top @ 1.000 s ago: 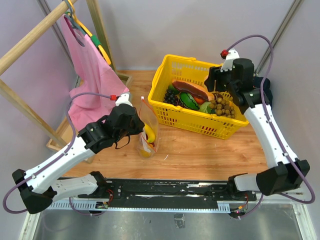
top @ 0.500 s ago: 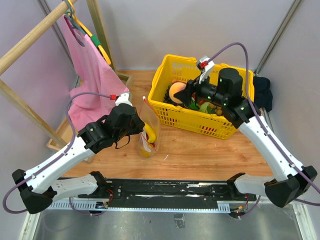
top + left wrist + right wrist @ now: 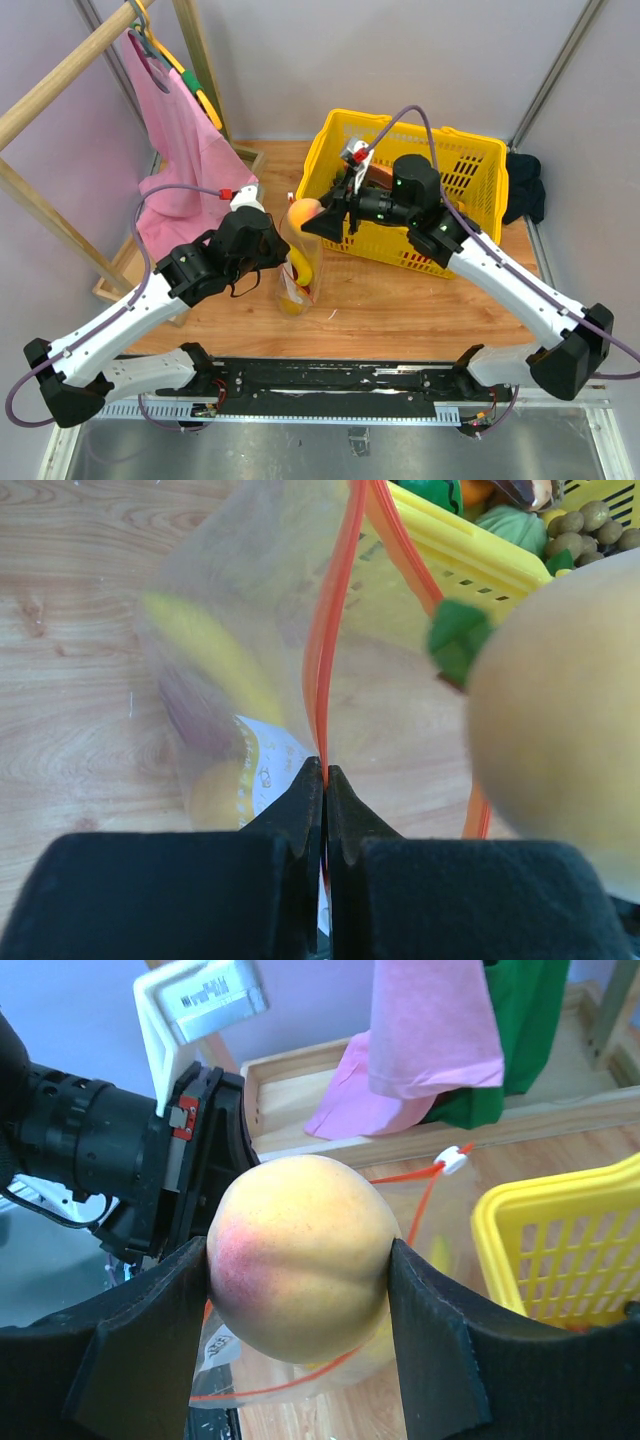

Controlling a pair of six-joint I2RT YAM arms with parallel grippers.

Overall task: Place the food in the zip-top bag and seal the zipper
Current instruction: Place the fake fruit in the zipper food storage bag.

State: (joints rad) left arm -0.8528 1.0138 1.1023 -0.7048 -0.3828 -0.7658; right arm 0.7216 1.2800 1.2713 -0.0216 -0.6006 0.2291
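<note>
Left of centre in the top view, the left gripper (image 3: 324,777) is clamped tight on the zipper (image 3: 325,660) of the zip-top bag (image 3: 300,282). The right gripper (image 3: 320,217), half spread, clasps the peach (image 3: 300,1255) at the bag's mouth.

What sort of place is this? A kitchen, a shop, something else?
Most likely a robot test bench staged like a home, not a real one: a left arm and a right arm bolted to a wooden table, a yellow basket of toy food, and a pink garment on a wooden rack.
</note>
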